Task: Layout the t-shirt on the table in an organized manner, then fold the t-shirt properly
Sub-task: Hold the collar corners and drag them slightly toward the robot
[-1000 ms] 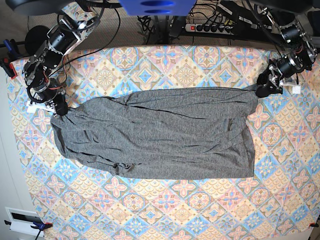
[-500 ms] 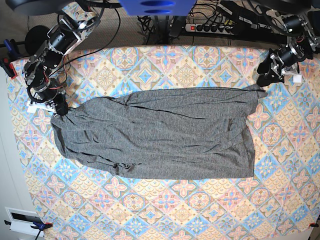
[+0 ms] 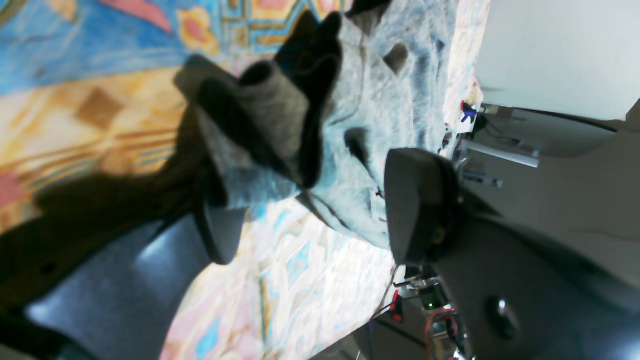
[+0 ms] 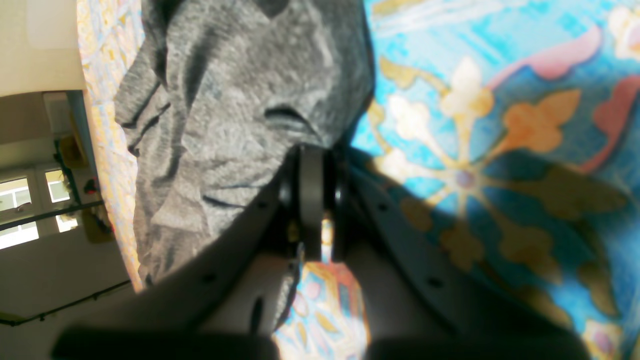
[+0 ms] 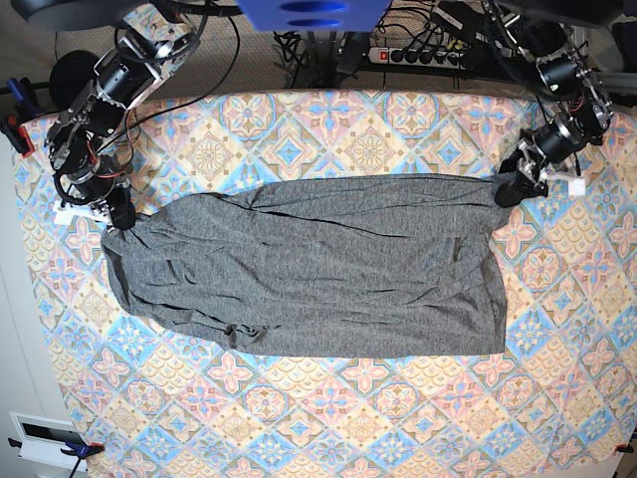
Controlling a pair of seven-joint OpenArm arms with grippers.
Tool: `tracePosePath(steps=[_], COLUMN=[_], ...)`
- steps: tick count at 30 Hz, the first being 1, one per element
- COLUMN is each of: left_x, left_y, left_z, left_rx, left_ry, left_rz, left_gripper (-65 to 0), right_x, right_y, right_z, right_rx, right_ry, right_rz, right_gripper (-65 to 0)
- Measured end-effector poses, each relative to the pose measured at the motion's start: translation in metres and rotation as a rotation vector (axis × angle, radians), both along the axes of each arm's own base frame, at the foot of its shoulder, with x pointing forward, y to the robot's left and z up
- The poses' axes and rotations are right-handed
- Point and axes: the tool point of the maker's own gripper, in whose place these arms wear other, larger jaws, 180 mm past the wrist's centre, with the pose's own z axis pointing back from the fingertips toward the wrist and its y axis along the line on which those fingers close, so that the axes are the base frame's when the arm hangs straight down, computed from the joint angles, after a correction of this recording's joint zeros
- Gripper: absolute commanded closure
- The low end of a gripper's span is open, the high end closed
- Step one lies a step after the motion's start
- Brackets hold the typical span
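t-shirt (image 5: 309,269) flat on table (image 5: 328,418) | right pincer (image 4: 312,165) clamped on corner | left pincer (image 3: 310,210) wide apart — straddling corner, not gripping

**Left claw back at the shirt corner**

Half a second ago the left claw (image 5: 513,187) hung lifted off the shirt (image 5: 318,269), up toward the worktop's (image 5: 398,418) far edge. Now it has dropped back to the shirt's top corner, its fingers (image 3: 415,200) spread wide around a bunched tip of fabric. That corner tip looks slightly more gathered.

Wrinkled dark-grey t-shirt (image 5: 318,269) spread lengthwise across the patterned table (image 5: 328,418)
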Motion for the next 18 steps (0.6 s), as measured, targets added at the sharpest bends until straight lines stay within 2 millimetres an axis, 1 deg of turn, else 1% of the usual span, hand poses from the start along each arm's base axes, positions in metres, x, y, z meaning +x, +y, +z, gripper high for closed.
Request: tracePosePath(steps=[3,8,13,16,18], left_x=[0.012,0.027,0.033,0.034,0.033], left_y=[-0.015,-0.023,-0.026,-0.026,-0.024], left_z=[-0.001,0.003,0.004,0.004,0.002], left_rx=[-0.004,-0.004,0.001,0.000,0.011], left_ry=[0.005,-0.014,-0.019,-0.020,-0.015], left_rz=[-0.031,-0.038,-0.044,-0.041,-0.035], left_gripper=[-42.3,-42.3,-41.8,-37.9,-31.8], right_x=[0.000,0.000,-0.001,0.000,0.000], right_y=[0.000,0.000,0.000,0.001,0.000], right_z=[0.000,0.000,0.000,0.000,0.000], right_rx=[0.000,0.001,0.002,0.002,0.002], right_ry=[0.001,0.002,0.002,0.000,0.001], right_rz=[0.001,0.002,0.002,0.002,0.002], right_gripper=[0.0,0.0,0.0,0.0,0.0])
